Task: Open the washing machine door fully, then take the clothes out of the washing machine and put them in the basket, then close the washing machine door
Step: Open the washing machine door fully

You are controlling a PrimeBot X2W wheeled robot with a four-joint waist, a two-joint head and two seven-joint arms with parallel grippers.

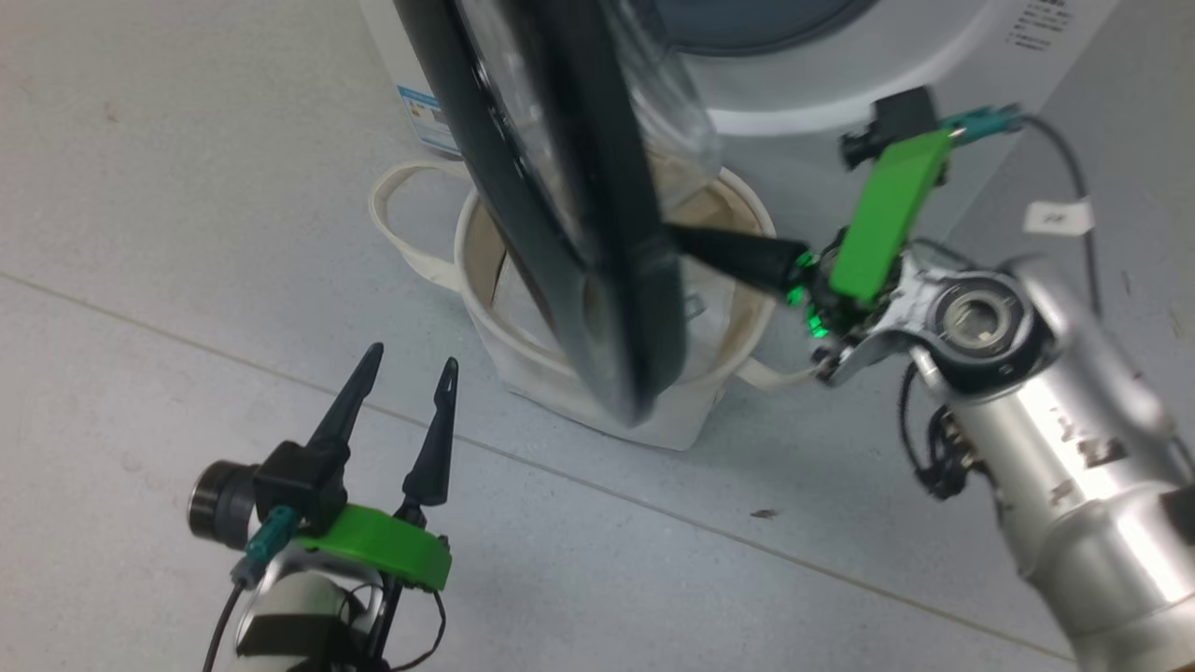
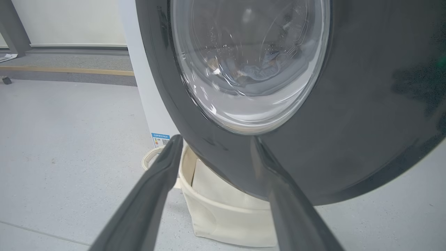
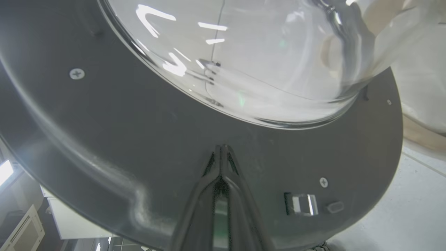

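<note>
1. My right gripper (image 3: 223, 149) has its two fingers pressed together with nothing between them. Their joined tip sits against the inner face of the washing machine door (image 3: 104, 122), just below the glass bulge and beside the latch.
2. My left gripper (image 1: 413, 357) is spread wide and holds nothing. It is on the door's outer side, apart from it.
3. The door stands partly swung out, edge-on to my head camera.
4. The basket (image 1: 523, 364) sits under the door's lower rim, and the washing machine (image 1: 840, 84) is behind the door.
5. Through the door's glass I make out a bluish bundle (image 2: 259, 69), probably the clothes, though it is too blurred to be sure.
6. I judge that I am on the first step, opening the door fully.
7. Next I should push outward along the hinge arc, keep the tip from skating on the glossy face, and move the left arm clear of the swing.
</note>
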